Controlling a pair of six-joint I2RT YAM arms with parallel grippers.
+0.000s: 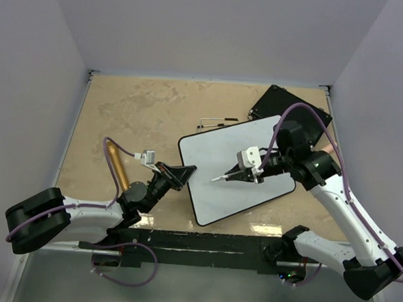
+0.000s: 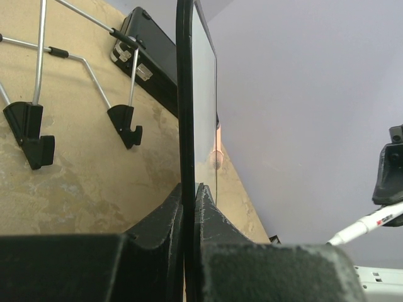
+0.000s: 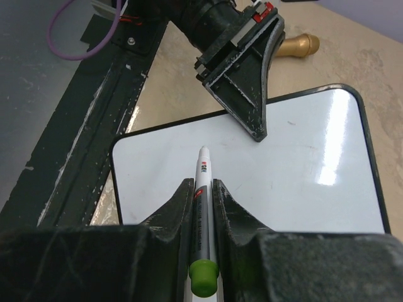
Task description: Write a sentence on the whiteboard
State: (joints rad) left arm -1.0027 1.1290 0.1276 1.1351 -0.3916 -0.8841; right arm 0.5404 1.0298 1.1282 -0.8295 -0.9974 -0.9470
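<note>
Fingers of my left end effector (image 1: pixel 189 169) are clamped shut on the left edge of the whiteboard (image 1: pixel 211 158), which is held askew in the air above the counter (image 1: pixel 122 105). My right end effector (image 1: pixel 238 174) is closed on a marker (image 3: pixel 202 165). Its green end is toward my wrist and its tip points left over the white face; I cannot tell whether the tip touches. A brass-coloured cylinder (image 1: pixel 117 165) lies beside my left arm. Beyond the whiteboard sit a wire stand (image 1: pixel 213 122) and, far right, a black case with silver latches.
</note>
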